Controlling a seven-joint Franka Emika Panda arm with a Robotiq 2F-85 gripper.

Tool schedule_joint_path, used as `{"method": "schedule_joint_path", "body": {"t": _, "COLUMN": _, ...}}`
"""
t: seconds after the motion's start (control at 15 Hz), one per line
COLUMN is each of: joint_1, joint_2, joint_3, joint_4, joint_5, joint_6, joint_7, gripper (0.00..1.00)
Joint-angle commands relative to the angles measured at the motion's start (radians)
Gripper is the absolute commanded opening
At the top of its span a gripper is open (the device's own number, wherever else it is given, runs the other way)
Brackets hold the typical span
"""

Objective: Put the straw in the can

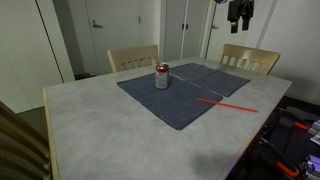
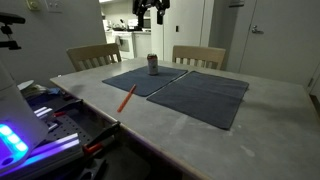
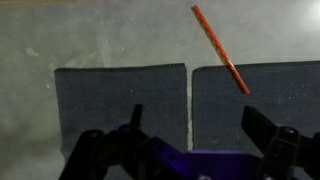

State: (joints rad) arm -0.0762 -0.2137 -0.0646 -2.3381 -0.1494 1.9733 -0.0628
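The counter [image 1: 80, 120] is pale grey and mottled and fills most of both exterior views. The room behind it has white doors [image 1: 100, 25] along the back wall. Two dark mats [image 2: 210, 95] lie side by side on the counter with a narrow gap between them. Two wooden chairs [image 1: 133, 57] stand at its far edge.

The can [image 1: 161, 76] stands upright on a mat near the middle of the frame. The straw [image 3: 220, 48] lies flat at the upper right of my wrist view. One end rests over a mat's edge and the rest is on bare counter, well apart from the can.

My end effector [image 3: 195, 125] hangs high above the counter with its fingers spread, holding nothing. Lit equipment [image 2: 20, 140] sits at the lower left of an exterior view.
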Motion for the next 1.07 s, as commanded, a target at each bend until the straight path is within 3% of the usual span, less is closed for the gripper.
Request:
{"method": "schedule_joint_path", "body": {"t": 0.0, "joint_1": 0.008, "joint_2": 0.060, "joint_3": -0.006, "joint_4": 0.029, "joint_5": -0.003, "joint_6": 0.045, "joint_7": -0.054, "gripper": 1.00}}
{"method": "schedule_joint_path", "body": {"t": 0.33, "joint_1": 0.028, "joint_2": 0.101, "joint_3": 0.002, "joint_4": 0.018, "joint_5": 0.036, "joint_6": 0.103, "joint_7": -0.108, "gripper": 1.00}}
{"method": "schedule_joint_path", "body": {"t": 0.73, "joint_1": 0.059, "joint_2": 0.164, "joint_3": 0.016, "joint_4": 0.032, "joint_5": 0.084, "joint_6": 0.088, "joint_7": -0.167, "gripper": 1.00}}
{"method": "schedule_joint_path", "body": {"t": 1.0, "joint_1": 0.056, "joint_2": 0.128, "joint_3": 0.016, "joint_4": 0.010, "joint_5": 0.064, "joint_6": 0.085, "joint_7": -0.126, "gripper": 1.00}}
